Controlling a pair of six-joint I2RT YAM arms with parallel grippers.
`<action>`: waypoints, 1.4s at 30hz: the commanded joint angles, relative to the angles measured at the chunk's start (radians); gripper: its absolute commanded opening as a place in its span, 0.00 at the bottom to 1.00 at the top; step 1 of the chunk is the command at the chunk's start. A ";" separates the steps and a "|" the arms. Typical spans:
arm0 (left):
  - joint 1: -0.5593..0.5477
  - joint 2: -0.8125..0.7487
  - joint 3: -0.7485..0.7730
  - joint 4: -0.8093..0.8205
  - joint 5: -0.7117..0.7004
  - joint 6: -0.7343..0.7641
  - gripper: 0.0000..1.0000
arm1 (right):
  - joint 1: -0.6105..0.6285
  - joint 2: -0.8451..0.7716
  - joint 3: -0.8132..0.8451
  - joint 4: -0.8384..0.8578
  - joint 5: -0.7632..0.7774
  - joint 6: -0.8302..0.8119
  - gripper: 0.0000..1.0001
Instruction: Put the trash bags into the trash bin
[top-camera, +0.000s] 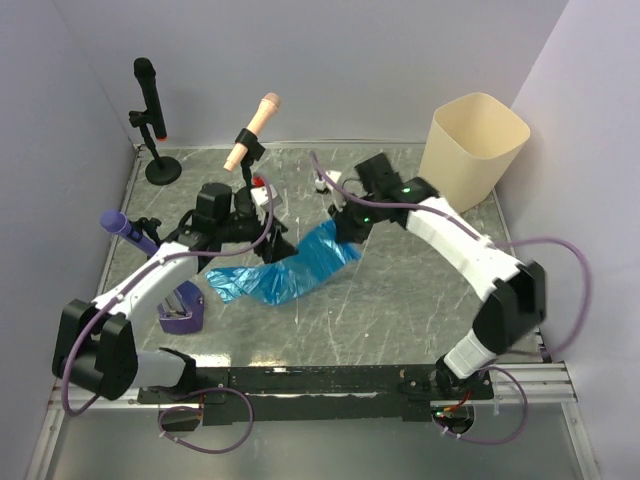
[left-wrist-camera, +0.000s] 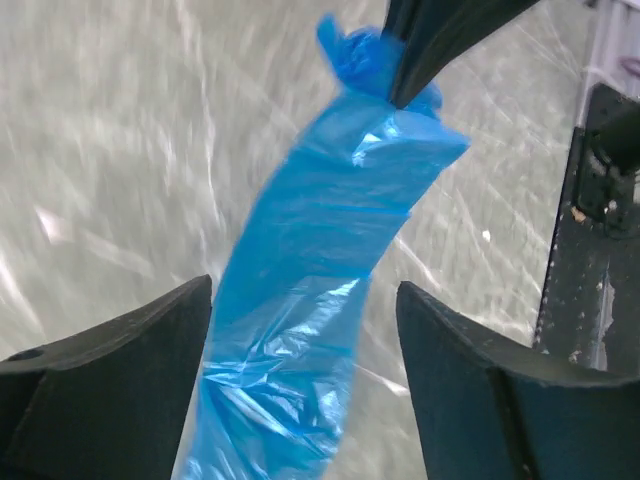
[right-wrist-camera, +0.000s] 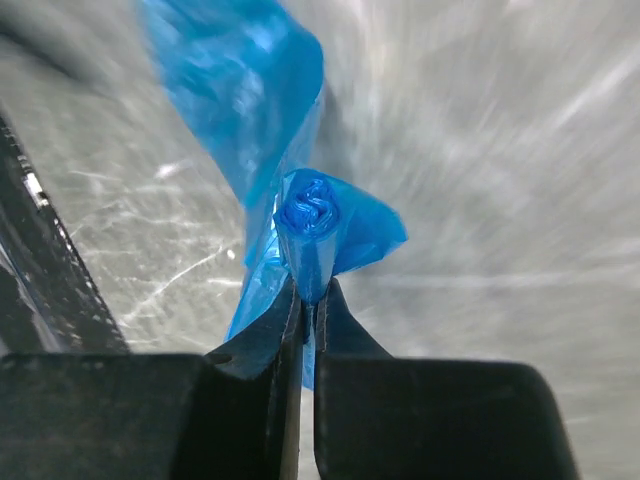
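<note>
A blue trash bag (top-camera: 290, 270) lies stretched across the middle of the metal table. Its right end is lifted, and my right gripper (top-camera: 345, 225) is shut on it. In the right wrist view the jaws (right-wrist-camera: 310, 290) pinch the bag's twisted, rolled end (right-wrist-camera: 312, 225). My left gripper (top-camera: 252, 238) is open above the bag's left part. In the left wrist view its fingers (left-wrist-camera: 305, 285) stand wide on either side of the bag (left-wrist-camera: 320, 250) without touching it. The cream-beige trash bin (top-camera: 475, 145) stands upright at the back right, apart from both grippers.
A black microphone on a stand (top-camera: 150, 110) is at the back left. A beige microphone (top-camera: 255, 125) is clipped up behind the left gripper. A purple microphone (top-camera: 125, 225) and a purple holder (top-camera: 182, 310) sit at the left. Walls close in the left, back and right sides.
</note>
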 joint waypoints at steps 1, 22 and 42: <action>-0.002 0.069 0.139 0.015 0.186 0.212 0.80 | 0.001 -0.121 0.143 -0.113 -0.140 -0.328 0.00; -0.088 0.324 0.428 0.299 0.495 0.079 0.62 | -0.006 -0.112 0.429 -0.172 0.057 -0.255 0.00; -0.047 0.412 0.650 -0.012 0.620 0.074 0.01 | -0.209 -0.026 0.516 -0.146 -0.108 0.022 0.00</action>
